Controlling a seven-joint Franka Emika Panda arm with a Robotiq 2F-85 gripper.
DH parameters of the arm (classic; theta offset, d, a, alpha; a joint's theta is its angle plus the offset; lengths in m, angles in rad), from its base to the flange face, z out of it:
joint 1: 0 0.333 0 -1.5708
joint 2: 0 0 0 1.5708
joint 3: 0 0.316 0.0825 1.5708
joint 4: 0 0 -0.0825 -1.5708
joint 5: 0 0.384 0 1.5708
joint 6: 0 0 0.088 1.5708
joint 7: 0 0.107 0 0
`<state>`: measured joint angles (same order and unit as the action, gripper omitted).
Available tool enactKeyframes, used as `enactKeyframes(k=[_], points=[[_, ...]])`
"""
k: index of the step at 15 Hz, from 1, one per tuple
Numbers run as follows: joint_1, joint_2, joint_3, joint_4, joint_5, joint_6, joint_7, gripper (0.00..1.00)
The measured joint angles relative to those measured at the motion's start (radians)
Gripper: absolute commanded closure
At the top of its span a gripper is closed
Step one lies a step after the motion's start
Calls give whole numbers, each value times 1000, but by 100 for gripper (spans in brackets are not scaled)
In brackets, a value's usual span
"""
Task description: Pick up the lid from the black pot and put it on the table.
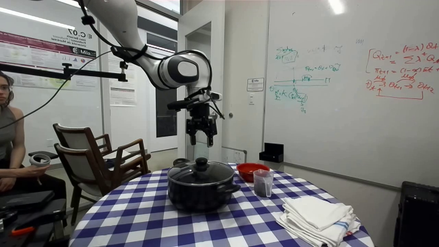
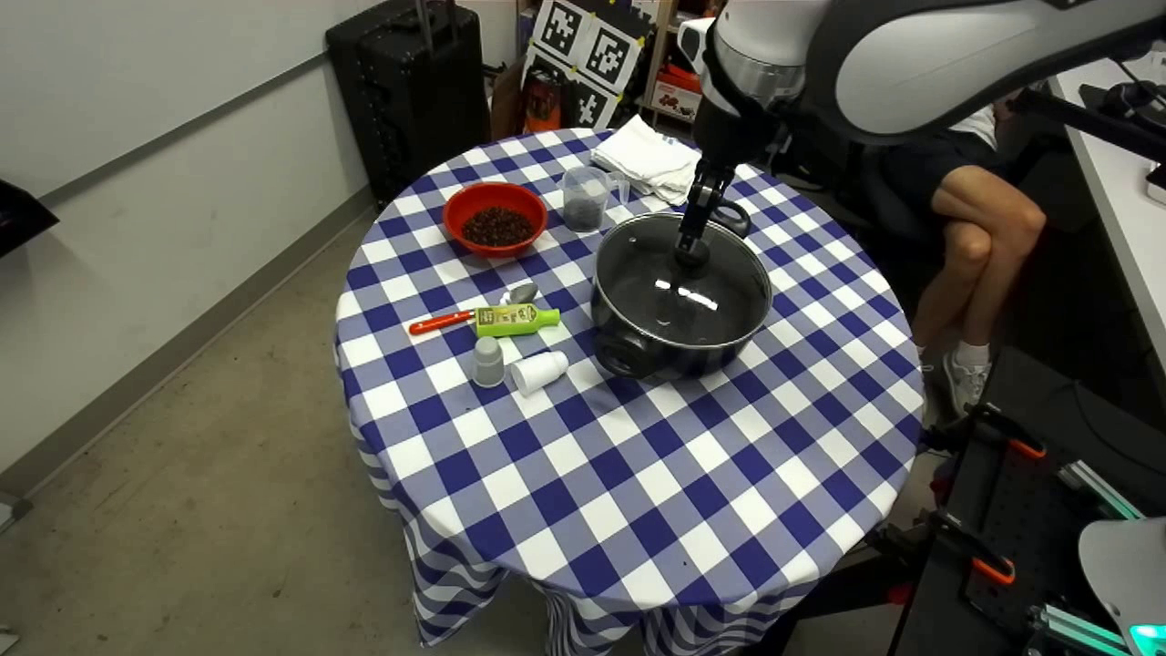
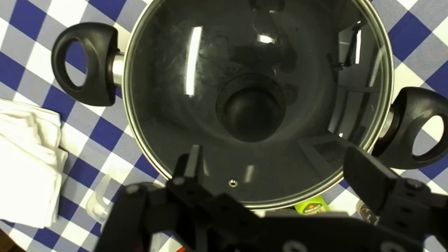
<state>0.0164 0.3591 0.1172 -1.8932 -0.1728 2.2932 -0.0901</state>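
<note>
Mid-frame in an exterior view, the gripper (image 1: pixel 201 141) hangs spread wide (holding nothing), roughly above the knob (image 1: pixel 201 161) of the lid (image 1: pixel 203 175).

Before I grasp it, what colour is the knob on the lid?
Black; the knob shows best in the wrist view.

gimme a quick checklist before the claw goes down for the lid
1. Claw open: ok, jaws apart, nothing between them.
2. Lid on the black pot: ok, seated across its top.
3. Knob uncovered: ok, nothing lies on it.
4. Claw at knob height: not ok, it hangs above, apart from the knob.
5. Claw centred over the knob: cannot tell, seems roughly lined up in both exterior views, but depth is unclear.
6. Jug and red bowl off the lid: ok, both stand on the table beside the pot.
</note>
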Motion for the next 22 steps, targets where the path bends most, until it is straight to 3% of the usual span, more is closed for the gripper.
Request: enactKeyframes(k=[7,22], points=[[-2,101,-33,91,7,-82,-54,0],[-12,128,-38,100,68,-96,-99,0]])
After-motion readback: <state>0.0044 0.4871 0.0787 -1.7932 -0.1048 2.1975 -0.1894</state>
